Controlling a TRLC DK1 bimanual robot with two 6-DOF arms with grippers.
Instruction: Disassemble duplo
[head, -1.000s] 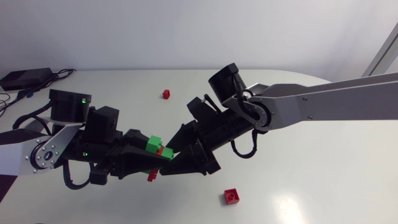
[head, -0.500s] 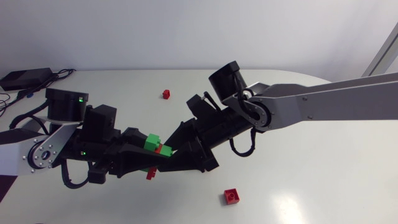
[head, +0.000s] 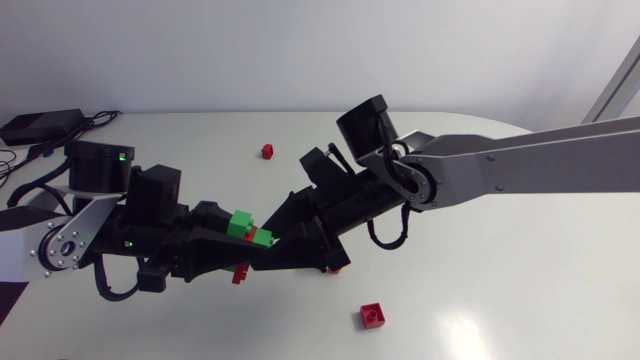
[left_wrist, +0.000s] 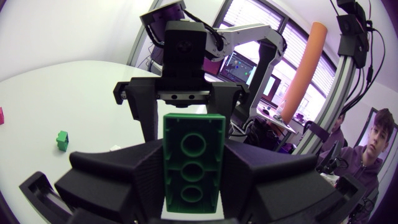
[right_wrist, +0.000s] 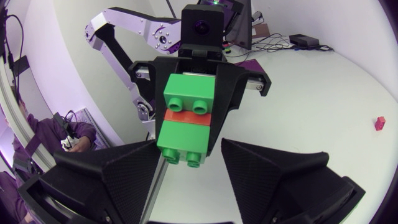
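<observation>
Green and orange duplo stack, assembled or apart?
Assembled: the green and orange duplo stack has green bricks pressed onto an orange layer.

One stack, at least four loose bricks

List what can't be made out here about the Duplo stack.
Head view: the left gripper and right gripper cover part of the stack.
Left wrist view: the green brick hides the layers behind it.
Head view: the red piece under the left gripper is mostly covered; shape unclear.
</observation>
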